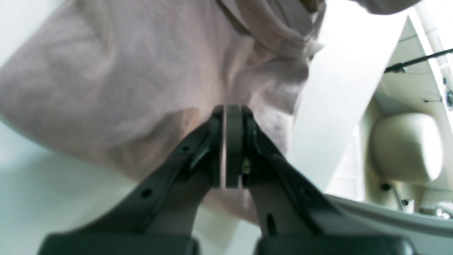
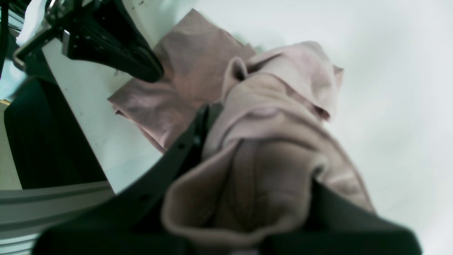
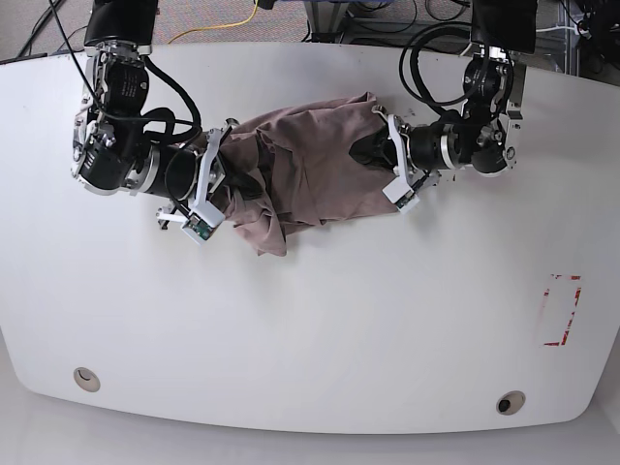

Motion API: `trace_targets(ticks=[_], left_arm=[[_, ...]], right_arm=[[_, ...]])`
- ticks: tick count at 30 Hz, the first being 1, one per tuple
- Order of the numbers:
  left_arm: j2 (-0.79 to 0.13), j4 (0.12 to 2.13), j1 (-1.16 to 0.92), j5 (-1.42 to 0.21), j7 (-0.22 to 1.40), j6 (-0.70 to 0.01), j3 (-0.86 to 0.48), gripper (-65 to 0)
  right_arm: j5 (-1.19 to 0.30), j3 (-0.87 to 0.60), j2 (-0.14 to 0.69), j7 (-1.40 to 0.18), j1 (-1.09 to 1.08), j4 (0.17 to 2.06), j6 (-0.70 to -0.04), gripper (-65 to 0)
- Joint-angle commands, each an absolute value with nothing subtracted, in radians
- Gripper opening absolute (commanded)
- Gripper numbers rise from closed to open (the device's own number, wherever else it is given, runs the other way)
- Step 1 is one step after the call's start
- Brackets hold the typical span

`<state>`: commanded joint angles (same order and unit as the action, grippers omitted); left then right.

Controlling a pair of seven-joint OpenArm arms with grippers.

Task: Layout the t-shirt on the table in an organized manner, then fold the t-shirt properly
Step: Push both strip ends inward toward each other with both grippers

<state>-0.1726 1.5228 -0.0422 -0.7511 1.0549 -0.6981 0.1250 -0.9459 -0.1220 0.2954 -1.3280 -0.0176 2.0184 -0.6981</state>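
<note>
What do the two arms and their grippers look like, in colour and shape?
Both arms are mostly black, with silver-grey metal rings at the joints and black cables looping along them. The left gripper has dark, matte fingers that taper towards flat pads, with small round holes along them. The right gripper is also black, with a small white bracket beside it.

Both arms [image 3: 126, 145] are black with silver joint rings, looped black cables, and black-fingered pincers [image 1: 230, 141].
</note>
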Motion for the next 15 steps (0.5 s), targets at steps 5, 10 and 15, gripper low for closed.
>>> trace_targets(ticks=[5, 10, 15], left_arm=[[-0.145, 1.425, -0.041, -0.708, 0.989, -0.698, 0.136, -65.0], [-0.137, 1.369, -0.038, -0.676, 0.966, -0.698, 0.143, -65.0], [-0.139, 1.363, -0.03, -0.67, 0.966, -0.698, 0.145, -65.0]], right_arm=[[-0.946, -0.122, 0.269, -1.328, -0.021, 2.018, -0.698, -63.9], [-0.952, -0.12, 0.268, -1.328, -0.022, 2.02, -0.698, -63.9], [-0.946, -0.085, 0.259, -1.328, -0.024, 2.022, -0.698, -63.7]])
